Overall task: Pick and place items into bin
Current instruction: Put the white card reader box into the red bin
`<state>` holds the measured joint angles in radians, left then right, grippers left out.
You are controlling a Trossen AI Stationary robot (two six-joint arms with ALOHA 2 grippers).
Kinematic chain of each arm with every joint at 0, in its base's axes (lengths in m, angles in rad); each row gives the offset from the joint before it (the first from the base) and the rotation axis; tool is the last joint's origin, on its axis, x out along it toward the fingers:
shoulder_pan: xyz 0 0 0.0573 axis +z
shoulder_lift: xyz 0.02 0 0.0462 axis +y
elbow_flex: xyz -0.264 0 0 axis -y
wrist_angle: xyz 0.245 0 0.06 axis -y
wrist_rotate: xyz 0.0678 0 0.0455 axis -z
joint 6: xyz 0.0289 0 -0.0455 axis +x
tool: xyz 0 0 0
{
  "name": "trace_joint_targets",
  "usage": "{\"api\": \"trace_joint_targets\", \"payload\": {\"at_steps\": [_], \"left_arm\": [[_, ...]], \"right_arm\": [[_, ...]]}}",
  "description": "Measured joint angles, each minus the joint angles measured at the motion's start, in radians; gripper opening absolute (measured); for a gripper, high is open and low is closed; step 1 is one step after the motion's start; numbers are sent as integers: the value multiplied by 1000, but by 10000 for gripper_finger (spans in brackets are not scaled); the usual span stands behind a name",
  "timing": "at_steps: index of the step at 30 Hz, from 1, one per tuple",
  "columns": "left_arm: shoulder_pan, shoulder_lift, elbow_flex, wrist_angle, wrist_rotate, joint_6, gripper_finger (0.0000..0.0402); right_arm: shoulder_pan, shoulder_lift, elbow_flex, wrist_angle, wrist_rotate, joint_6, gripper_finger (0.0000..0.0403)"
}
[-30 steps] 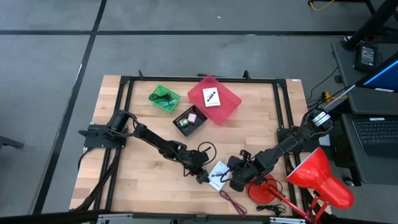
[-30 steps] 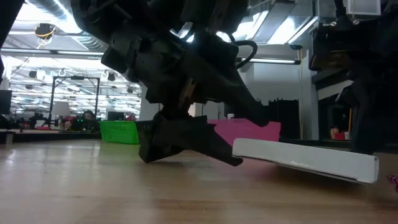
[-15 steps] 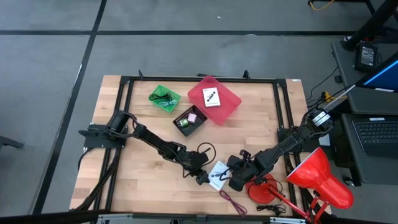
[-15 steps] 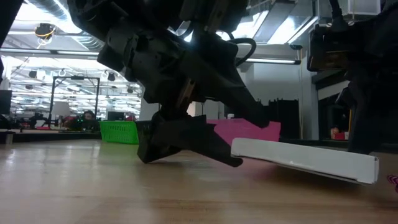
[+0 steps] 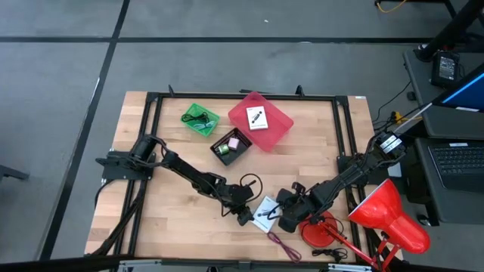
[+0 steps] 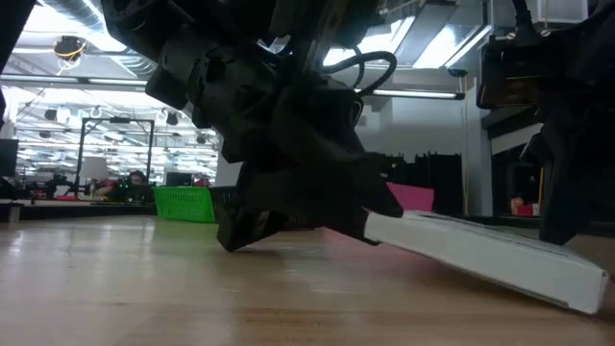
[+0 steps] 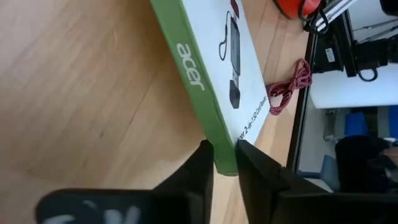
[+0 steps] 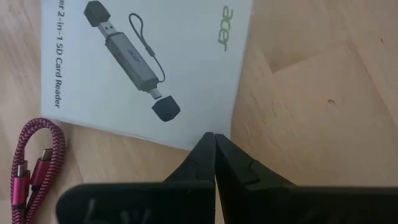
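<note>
Your desk (image 5: 174,128) is the biggest thing here, a light wood top with a black frame around it. The red lamp (image 5: 387,213) sits on its near right corner. Toward the far edge you've got the pink bin (image 5: 274,128) with a white box (image 5: 257,119) lying in it, the green bin (image 5: 207,126) to its left with a dark cable inside, and a small black tray (image 5: 227,143) just in front of those two, holding a pink cube (image 5: 234,142).

The second white box (image 5: 265,211) is near the near edge, a bit right of the middle, and in the low view it's tilted, with one side lifted off the wood. Your left gripper (image 7: 225,163) has its fingers pinched on the green edge of that box, at a corner. Your right gripper (image 8: 215,148) is right at the box's opposite side, fingers squeezed together with nothing between them, tips at a box corner. The maroon cord (image 5: 283,245) lies on the desk just nearer than the box, close to the lamp's base.
</note>
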<state>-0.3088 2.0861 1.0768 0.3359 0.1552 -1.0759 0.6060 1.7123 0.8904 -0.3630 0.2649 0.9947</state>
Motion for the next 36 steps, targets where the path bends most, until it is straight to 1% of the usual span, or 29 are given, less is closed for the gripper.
{"api": "trace_joint_targets", "payload": {"at_steps": [3,6,15,18,19,24,28,33,36], "left_arm": [[0,0,-1,11,-7,41,29],[0,0,-1,18,-12,72,19],[5,-17,-1,20,-14,164,13],[7,-38,-6,-16,-22,204,12],[10,-42,-6,-17,-24,213,11],[19,-77,-7,-89,-35,250,2],[20,-87,-25,-81,-34,261,0],[19,-123,-29,-91,-26,314,1],[19,-150,-28,-99,-29,340,1]], "right_arm": [[0,0,0,-1,0,0,0],[0,0,0,-1,1,-1,0],[0,-25,0,8,5,-58,0],[-1,-50,1,9,21,-65,0],[-1,-62,1,8,34,-76,0],[3,-137,1,1,168,-116,0],[8,-199,2,-9,272,-159,0],[8,-231,2,-24,342,-188,0],[8,-231,2,-25,344,-188,0]]}}
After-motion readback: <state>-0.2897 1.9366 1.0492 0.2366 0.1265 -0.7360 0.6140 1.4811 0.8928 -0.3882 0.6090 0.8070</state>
